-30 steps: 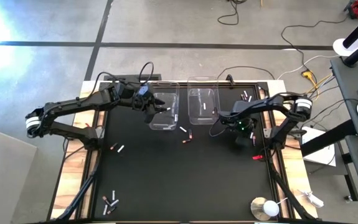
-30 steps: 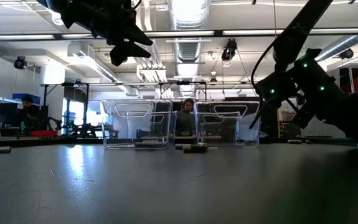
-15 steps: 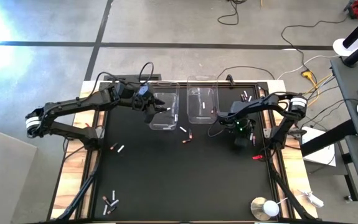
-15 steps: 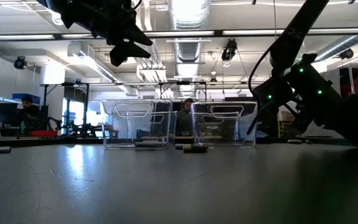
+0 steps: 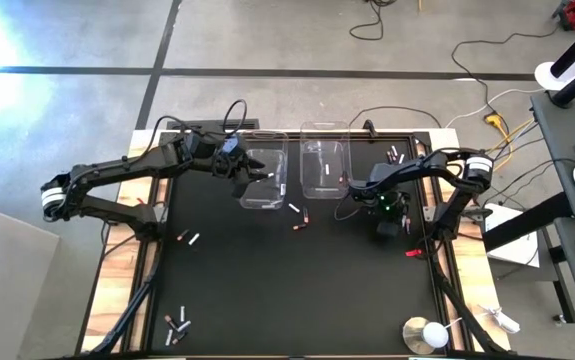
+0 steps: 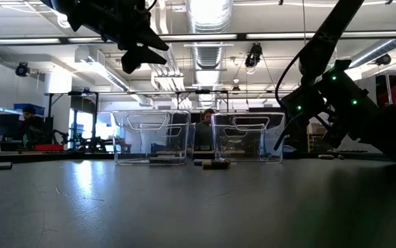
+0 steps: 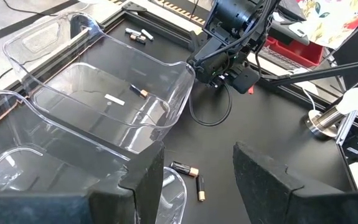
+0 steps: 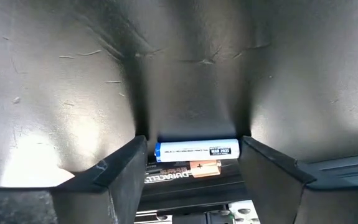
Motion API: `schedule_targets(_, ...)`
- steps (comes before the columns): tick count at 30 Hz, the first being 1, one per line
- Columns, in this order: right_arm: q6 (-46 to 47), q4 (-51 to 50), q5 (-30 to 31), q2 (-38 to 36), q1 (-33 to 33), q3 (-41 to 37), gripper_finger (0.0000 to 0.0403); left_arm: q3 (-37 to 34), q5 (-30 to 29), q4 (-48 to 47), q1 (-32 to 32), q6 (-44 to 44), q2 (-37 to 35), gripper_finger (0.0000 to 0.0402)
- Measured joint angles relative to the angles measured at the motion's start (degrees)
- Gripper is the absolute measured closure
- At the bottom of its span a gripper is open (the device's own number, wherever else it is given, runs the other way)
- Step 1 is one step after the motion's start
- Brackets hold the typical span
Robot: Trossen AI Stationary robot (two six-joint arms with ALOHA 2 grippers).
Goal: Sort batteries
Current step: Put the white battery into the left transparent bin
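Observation:
Two clear bins stand side by side at the table's far edge, the left bin [image 5: 264,175] and the right bin [image 5: 325,168]. My left gripper [image 7: 197,180] hovers open over the left bin, holding nothing. My right gripper [image 8: 194,158] points down at the table just right of the right bin. Between its fingers lie a white battery [image 8: 196,149] and a dark copper-ended battery [image 8: 182,169], both flat on the mat. The right bin holds a white battery [image 7: 114,99] and a dark one [image 7: 138,91]. More batteries lie loose in front of the bins [image 5: 297,215]. My right gripper comes at the white battery from above, slanting down. One finger [image 8: 126,171] stands at each end of the battery, so the fingers lie along its length. Whether they touch its ends I cannot tell. The battery lies on the mat.
Loose batteries lie at the left [image 5: 189,238], the near left corner [image 5: 177,322] and the far right corner [image 5: 397,153]. A red clip [image 5: 414,252] and a round white-topped disc [image 5: 435,335] sit on the right side. The mat's middle is bare.
My right gripper has tipped slightly lower toward the mat beside the right bin. My left gripper has kept still over the left bin.

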Motion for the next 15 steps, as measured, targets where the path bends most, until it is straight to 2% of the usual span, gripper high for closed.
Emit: schedule_targets(15,0.07,0.15,0.02,0.04,0.0,-0.02,0.0201,0.0,-0.11,-0.02,0.0,-0.02,0.04,0.0231)
